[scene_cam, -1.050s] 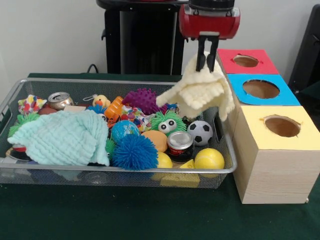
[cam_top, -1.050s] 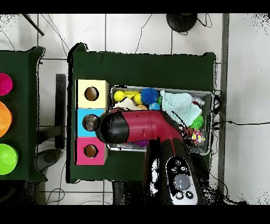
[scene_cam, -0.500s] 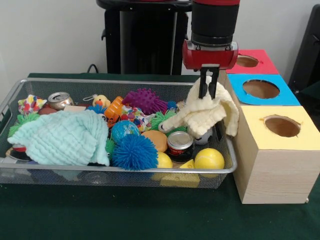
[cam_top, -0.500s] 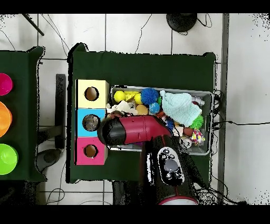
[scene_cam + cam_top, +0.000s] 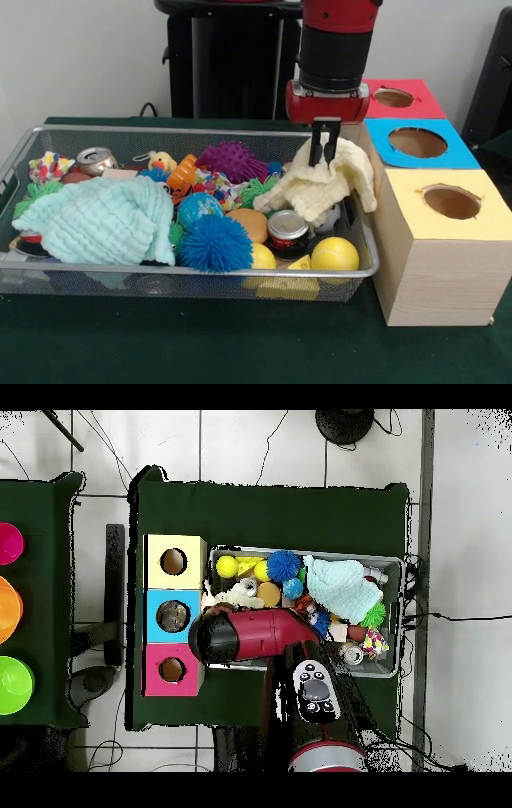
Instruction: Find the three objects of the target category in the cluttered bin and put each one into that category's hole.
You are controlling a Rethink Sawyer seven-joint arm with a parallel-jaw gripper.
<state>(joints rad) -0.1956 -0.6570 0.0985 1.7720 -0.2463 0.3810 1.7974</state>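
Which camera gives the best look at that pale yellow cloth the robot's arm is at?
The front view. There the yellow cloth shows whole, draped over the bin's end by the boxes, under the gripper. In the overhead view the arm covers most of it; only a pale edge shows.

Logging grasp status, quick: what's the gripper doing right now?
Gripper: shut on the pale yellow waffle-weave cloth, which drapes over the wire mesh bin's end beside the boxes.

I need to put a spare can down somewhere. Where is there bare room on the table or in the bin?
The green cloth in front of the mesh bin and the yellow-topped box is bare. The bin is crowded throughout; the end effector holds a cream cloth at its box-side end.
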